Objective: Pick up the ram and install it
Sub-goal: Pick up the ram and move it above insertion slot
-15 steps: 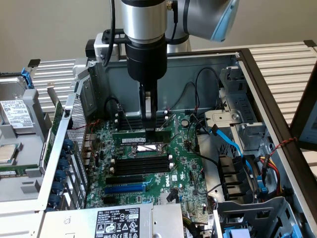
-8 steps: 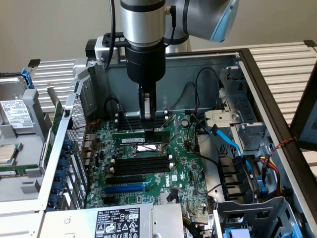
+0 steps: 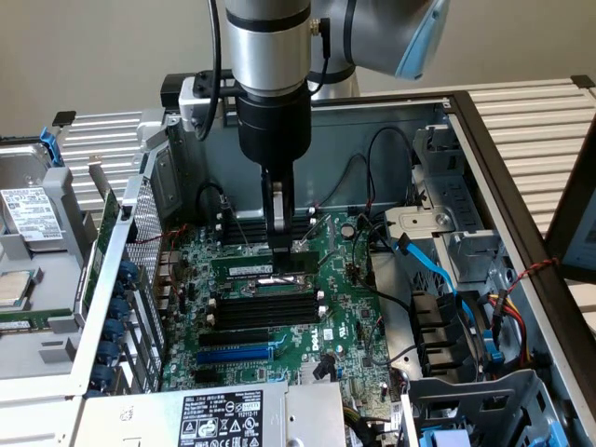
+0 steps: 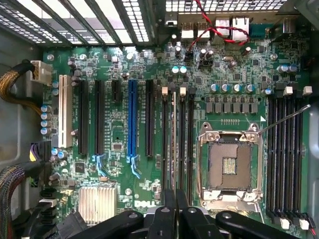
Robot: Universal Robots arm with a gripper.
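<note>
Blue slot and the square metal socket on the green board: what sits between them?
In the wrist view, long black slots lie between the blue slot and the socket, and the ram is held edge-on above them.

Locate the pincer [image 3: 279, 246] at centre frame, hanging straight down from the arm [image 3: 270, 56] that enters at the top. Its fingers are drawn together, with the tips near the middle of the ram [image 3: 253, 269]. The ram is held above the green motherboard [image 3: 345, 326]. Below the ram you see the black memory slots [image 3: 256, 312], then a blue expansion slot [image 3: 237, 354]. Blue cables [image 3: 438, 270] run at right of frame.
</note>
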